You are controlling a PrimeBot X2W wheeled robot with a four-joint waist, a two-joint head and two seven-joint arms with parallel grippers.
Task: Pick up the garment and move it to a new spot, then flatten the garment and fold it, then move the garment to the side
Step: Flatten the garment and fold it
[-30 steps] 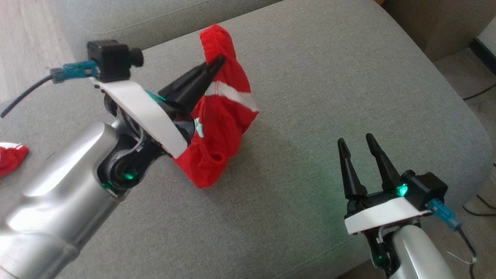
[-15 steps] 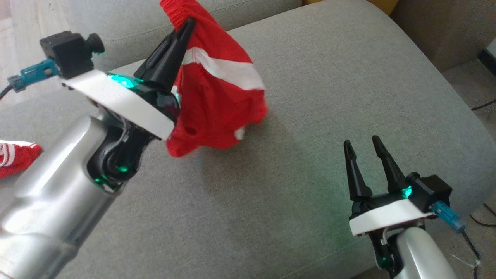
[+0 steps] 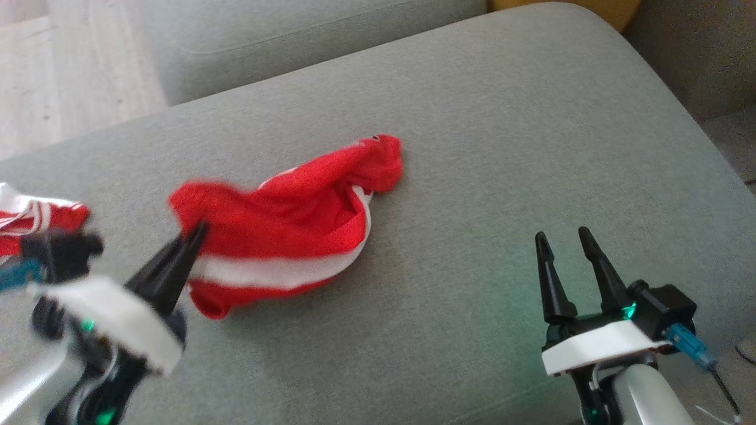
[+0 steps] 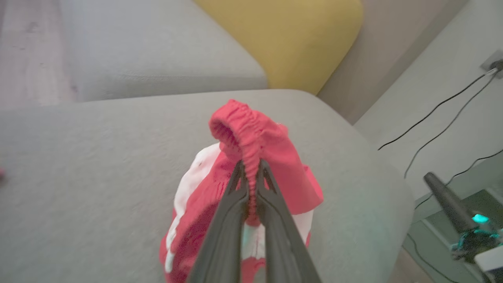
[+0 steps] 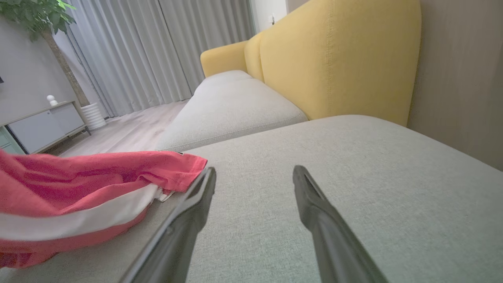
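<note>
Red fabric with a white side stripe, the shorts (image 3: 283, 236) lie stretched across the middle of the grey sofa cushion (image 3: 502, 147). Most of the cloth rests on the seat, and the left end is pinched by the left tool (image 3: 198, 230), whose fingers are together and clamped on it. Gripping one end probably lets the rest trail out long, ready for flattening. The head view blurs that grip. The left wrist view makes it plain: the fingertips squeeze the gathered elastic waistband, which bulges in a loop above them. The right tool (image 3: 561, 234) hovers empty over the cushion, well to the right of the shorts with its fingers apart, probably waiting to take the free end. Its own wrist view shows a hem lying flat on the cushion just beside its left finger, though I cannot tell whether they touch. That view also shows the yellow backrest (image 5: 334, 59) behind. A second red-and-white cloth (image 3: 35, 218) sits at the head view's left edge.
</note>
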